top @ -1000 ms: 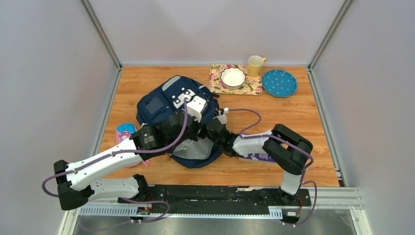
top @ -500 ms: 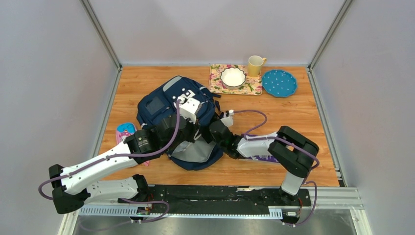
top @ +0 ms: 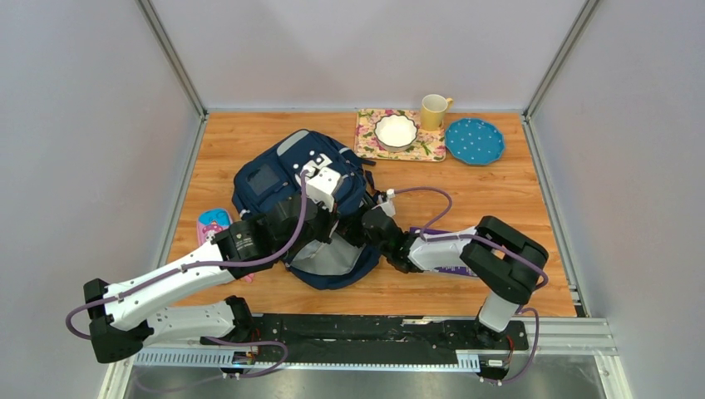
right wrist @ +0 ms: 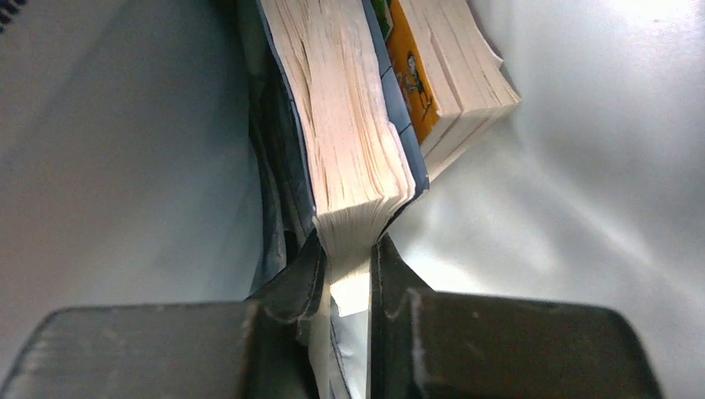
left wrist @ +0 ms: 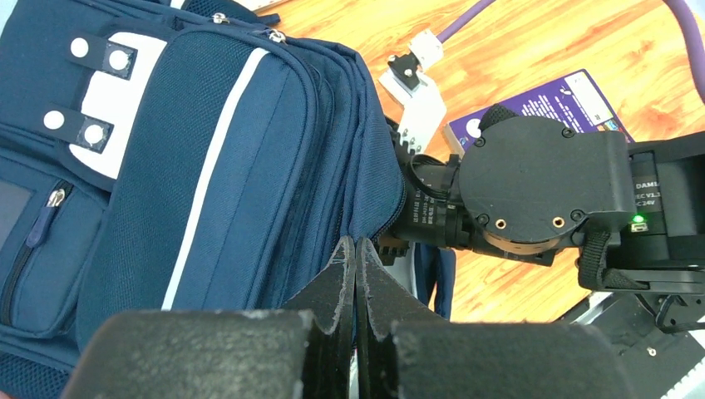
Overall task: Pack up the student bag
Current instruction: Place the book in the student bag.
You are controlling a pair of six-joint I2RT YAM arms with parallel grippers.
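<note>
- The student bag (top: 278, 179) lies on the wooden desk (top: 515, 199) left of centre, with its front pockets and white dotted patch facing up and its open mouth turned toward the arms.
- The left gripper (left wrist: 356, 249) has its fingers pressed nearly together, pinching the navy fabric at the edge of the bag's opening.
- The right gripper (right wrist: 345, 249) reaches inside the bag, where pale grey lining (right wrist: 582, 166) surrounds it.
- Its fingers are clamped on the lower corner of a thick blue-covered book (right wrist: 349, 150), page edges toward the camera.
- A second book (right wrist: 453, 75) with an orange cover stands just beside the first, deeper in the bag.
- A purple book (left wrist: 549, 104) lies flat on the desk under the right arm, outside the bag.
- A pink pencil case (top: 212, 224) sits near the bag's left side, partly hidden by the left arm.
- At the far edge, a white bowl (top: 396, 130) rests on a floral placemat (top: 366, 133). A yellow mug (top: 433, 110) and a blue dotted plate (top: 474, 140) stand to its right.
</note>
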